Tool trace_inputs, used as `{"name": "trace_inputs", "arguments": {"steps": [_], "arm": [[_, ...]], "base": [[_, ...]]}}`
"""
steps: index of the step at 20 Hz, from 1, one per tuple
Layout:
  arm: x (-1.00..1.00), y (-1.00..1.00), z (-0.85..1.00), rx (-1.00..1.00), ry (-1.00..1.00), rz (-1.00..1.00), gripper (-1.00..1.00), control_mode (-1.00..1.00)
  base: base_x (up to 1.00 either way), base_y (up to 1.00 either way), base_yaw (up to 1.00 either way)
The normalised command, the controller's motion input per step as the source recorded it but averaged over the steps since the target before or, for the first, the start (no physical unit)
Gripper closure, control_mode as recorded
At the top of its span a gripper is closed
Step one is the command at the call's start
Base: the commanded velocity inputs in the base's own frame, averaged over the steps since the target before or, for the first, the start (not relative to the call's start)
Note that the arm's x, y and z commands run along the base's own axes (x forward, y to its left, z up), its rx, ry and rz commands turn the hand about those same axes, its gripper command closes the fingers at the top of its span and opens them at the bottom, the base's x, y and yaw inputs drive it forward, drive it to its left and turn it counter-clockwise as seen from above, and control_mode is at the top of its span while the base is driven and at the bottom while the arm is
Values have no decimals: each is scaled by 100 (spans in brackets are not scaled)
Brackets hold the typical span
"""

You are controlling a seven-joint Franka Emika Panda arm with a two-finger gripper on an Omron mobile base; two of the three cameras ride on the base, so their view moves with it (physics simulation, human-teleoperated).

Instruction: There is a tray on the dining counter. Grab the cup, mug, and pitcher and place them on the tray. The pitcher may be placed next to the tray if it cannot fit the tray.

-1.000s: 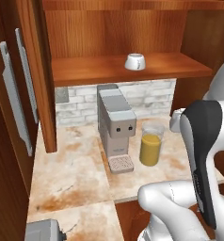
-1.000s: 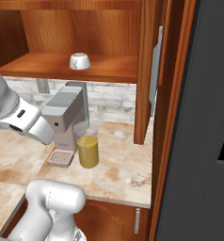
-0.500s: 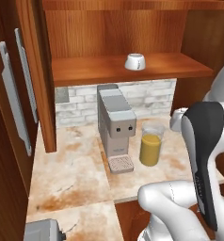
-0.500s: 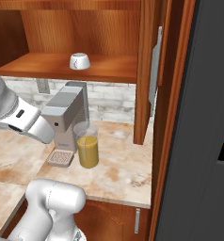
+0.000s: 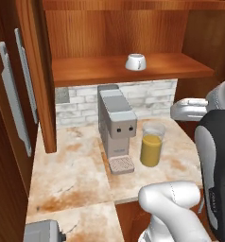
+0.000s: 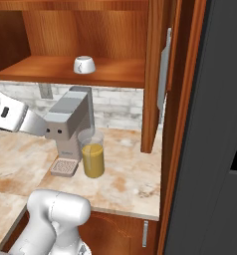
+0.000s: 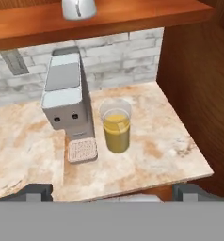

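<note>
While arm has moved since a second ago, objects stay put: pitcher (image 7: 116, 126) stands upright on counter (image 5: 72, 170) just beside coffee machine (image 5: 116, 125), near its drip tray; mug (image 5: 135, 62) sits on shelf (image 5: 95, 71) above. Gripper (image 7: 111, 192) hangs back from pitcher, jaws spread wide, holding nothing. Fingertips barely show, so aim is probably at mug. No vessel gathered yet
</note>
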Motion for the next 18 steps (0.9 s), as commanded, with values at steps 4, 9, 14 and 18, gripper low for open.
{"name": "trace_inputs", "arguments": {"steps": [4, 9, 14, 18], "arm": [[1, 14, 55, 0, -21, 15, -100, -100], [9, 5, 39, -2, -20, 5, -100, -100], [20, 4, 22, -3, -18, 0, -100, -100], [53, 4, 14, -1, -5, -2, -100, -100]], "base": [[0, 0, 0], [0, 0, 0], [0, 0, 0], [0, 0, 0]]}}
